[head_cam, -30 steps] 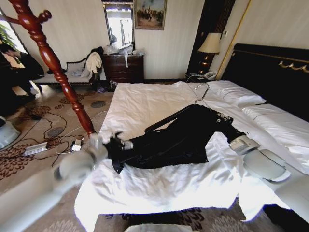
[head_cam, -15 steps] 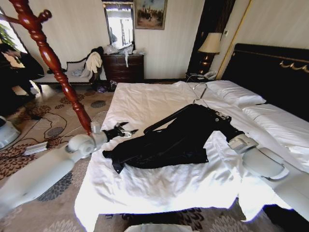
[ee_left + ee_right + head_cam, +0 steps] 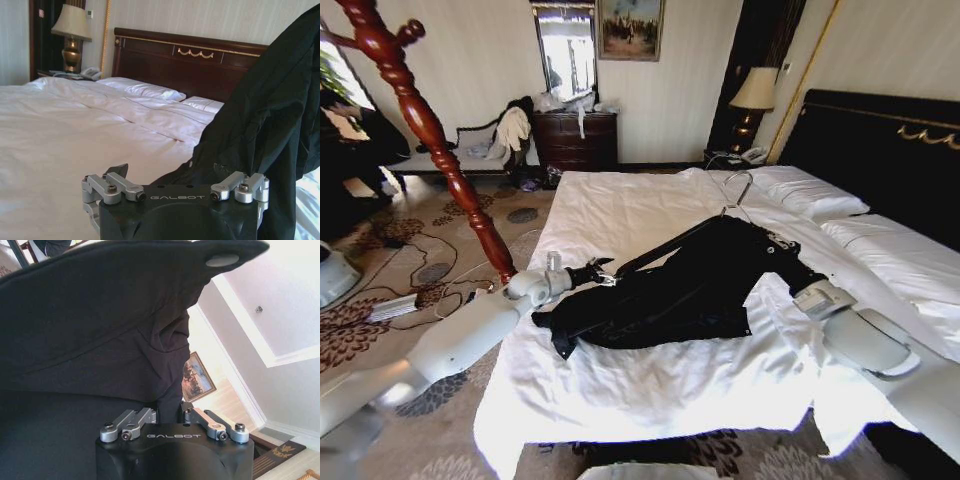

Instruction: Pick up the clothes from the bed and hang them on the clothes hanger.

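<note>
The black clothes [image 3: 690,285] hang from my right gripper over the white bed [image 3: 620,210], sleeve pointing toward the pillows. The clothes hanger's silver hook [image 3: 740,192] sticks out at the garment's top end. My left gripper [image 3: 597,272] hovers open just above the garment's lower end near the bed's left edge; in the left wrist view its fingers are spread and the black cloth [image 3: 260,120] hangs beside them. My right gripper [image 3: 800,276] is at the garment's right side, and the right wrist view shows it [image 3: 170,412] shut on a fold of black fabric [image 3: 100,330].
A tall reddish-brown wooden coat stand [image 3: 450,160] rises left of the bed. Cables and a power strip [image 3: 395,305] lie on the patterned carpet. The black headboard [image 3: 890,150], pillows [image 3: 815,195] and a lamp [image 3: 755,92] are at the far right; a dresser [image 3: 578,140] stands behind.
My left arm has come down a little and moved right, toward the middle of the bed. The garment and the right arm have stayed put.
</note>
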Available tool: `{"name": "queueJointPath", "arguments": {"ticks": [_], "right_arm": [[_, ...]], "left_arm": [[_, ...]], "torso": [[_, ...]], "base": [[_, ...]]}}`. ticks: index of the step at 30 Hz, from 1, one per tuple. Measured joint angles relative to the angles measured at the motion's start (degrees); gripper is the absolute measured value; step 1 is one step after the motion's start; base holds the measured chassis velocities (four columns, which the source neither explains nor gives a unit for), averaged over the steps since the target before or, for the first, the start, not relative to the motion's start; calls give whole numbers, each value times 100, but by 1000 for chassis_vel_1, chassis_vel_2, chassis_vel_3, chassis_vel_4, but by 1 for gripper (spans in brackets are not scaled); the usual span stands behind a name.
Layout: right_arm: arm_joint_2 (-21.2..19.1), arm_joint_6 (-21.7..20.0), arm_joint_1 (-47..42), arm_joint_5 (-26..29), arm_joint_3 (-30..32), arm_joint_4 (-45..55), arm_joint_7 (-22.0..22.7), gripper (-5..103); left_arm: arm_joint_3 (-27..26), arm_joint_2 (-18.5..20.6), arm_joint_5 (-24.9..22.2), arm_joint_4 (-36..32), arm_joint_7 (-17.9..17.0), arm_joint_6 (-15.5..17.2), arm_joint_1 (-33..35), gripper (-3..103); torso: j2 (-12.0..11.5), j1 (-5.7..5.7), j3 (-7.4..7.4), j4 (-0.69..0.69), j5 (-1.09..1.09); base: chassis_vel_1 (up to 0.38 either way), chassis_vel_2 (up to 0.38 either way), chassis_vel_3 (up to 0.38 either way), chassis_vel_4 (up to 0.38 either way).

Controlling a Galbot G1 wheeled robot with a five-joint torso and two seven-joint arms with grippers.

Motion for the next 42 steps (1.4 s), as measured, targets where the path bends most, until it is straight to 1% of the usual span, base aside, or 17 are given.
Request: {"name": "queueJointPath", "arguments": {"ticks": [6, 14, 16, 17, 19, 20, 21, 23, 24, 28, 30, 32, 33, 36, 38, 40, 42], "right_arm": [[-39, -3, 21, 17, -5, 9, 1, 19], [-88, -9, 25, 31, 2, 14, 7, 19], [-104, -16, 58, 47, -15, 14, 11, 19], [-111, -18, 65, 51, -20, 12, 12, 19], [-114, -19, 67, 54, -21, 12, 12, 19], [-120, -21, 69, 56, -21, 12, 15, 19], [-120, -21, 69, 56, -21, 12, 15, 19], [-126, -24, 51, 57, -20, 12, 18, 19], [-126, -24, 51, 57, -20, 12, 18, 19], [-126, -28, 51, 49, -32, 6, 19, 19], [-126, -28, 43, 43, -33, 2, 19, 19], [-126, -28, 24, 34, -33, 1, 19, 19], [-126, -28, 24, 34, -33, 1, 19, 19], [-124, -28, 8, 20, -41, 1, 19, 19], [-120, -28, 7, 20, -43, 1, 18, 19], [-115, -28, 7, 18, -44, -1, 19, 19], [-107, -28, 7, 15, -50, -7, 19, 19]], "left_arm": [[245, -247, -111, 121, -126, 76, -129, 95], [417, -225, 64, 204, -131, 84, -149, 95], [430, -221, 49, 199, -159, 98, -134, 91], [434, -219, 34, 193, -173, 99, -125, 87], [434, -218, 27, 192, -178, 100, -120, 87], [434, -211, 11, 181, -189, 101, -105, 82], [434, -211, 11, 181, -189, 101, -105, 82], [467, -151, -58, 107, -197, 106, -45, 60], [467, -151, -58, 107, -197, 106, -45, 60], [460, -140, -82, 63, -215, 108, 8, 38], [451, -129, -86, 53, -223, 108, 21, 38], [437, -100, -104, 25, -239, 108, 47, 28], [437, -100, -104, 25, -239, 108, 47, 28], [436, -52, -118, -22, -249, 108, 82, 11], [436, -42, -121, -42, -257, 108, 96, 11], [430, -12, -128, -96, -272, 107, 118, 2], [404, 24, -136, -139, -295, 102, 138, 1]], "torso": [[0, 0, 0, -3, 0], [0, 0, 0, 0, -1], [0, 0, -1, -1, 0], [0, 0, -1, -1, 0], [0, 0, -1, -1, 0], [1, 0, -1, -1, -1], [1, 0, -1, -1, -1], [1, 0, -1, -2, -1], [1, 0, -1, -2, -1], [1, 0, -1, -2, -1], [1, 0, -1, -2, -1], [1, 0, -1, -2, -1], [1, 0, -1, -2, -1], [1, 0, -1, -2, -1], [1, 0, -1, -1, -1], [1, 0, -1, -2, -1], [1, 0, -1, -2, -1]], "base": [[0, 0, 0, 0], [0, 0, 0, 0], [0, 0, 0, 0], [0, 0, 0, 0], [0, 0, 0, 0], [0, 0, 0, 0], [0, 0, 0, 0], [0, 0, 0, 0], [0, 0, 0, 0], [0, 0, 0, 0], [0, 0, 0, 0], [0, 0, 0, 0], [0, 0, 0, 0], [0, 0, 0, 0], [0, 0, 0, 0], [0, 0, 0, 0], [0, 0, 0, 0]]}}
